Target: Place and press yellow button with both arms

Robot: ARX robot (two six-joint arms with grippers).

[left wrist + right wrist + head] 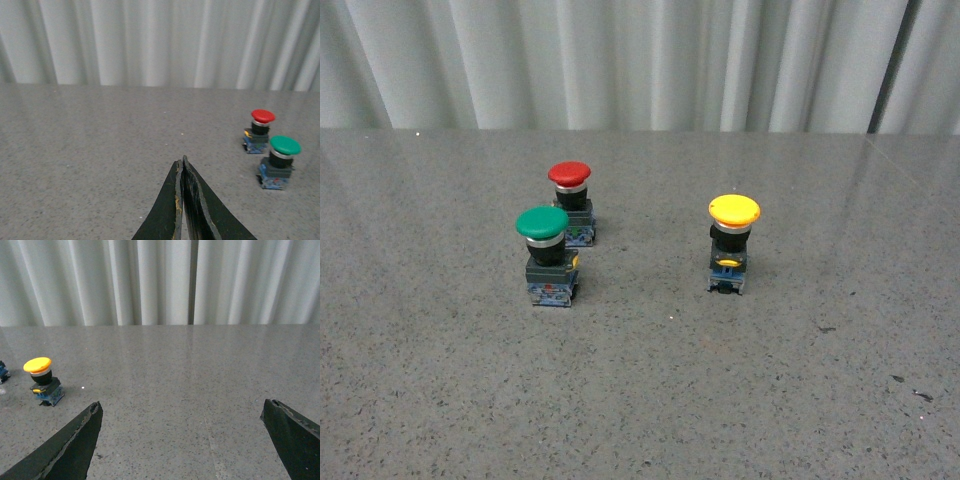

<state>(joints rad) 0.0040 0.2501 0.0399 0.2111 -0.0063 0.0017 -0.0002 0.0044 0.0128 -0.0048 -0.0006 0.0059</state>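
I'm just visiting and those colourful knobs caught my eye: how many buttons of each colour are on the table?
red button: 1
green button: 1
yellow button: 1
Total: 3 buttons

Yellow btn [731, 243] upright, center-right.

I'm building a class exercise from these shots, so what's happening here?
Nothing is being handled yet. Three push buttons stand upright on the grey table: the yellow button alone on the right in the front view, the green button and red button close together on the left. The left gripper is shut and empty, the right gripper is wide open, and both are clear of the buttons.
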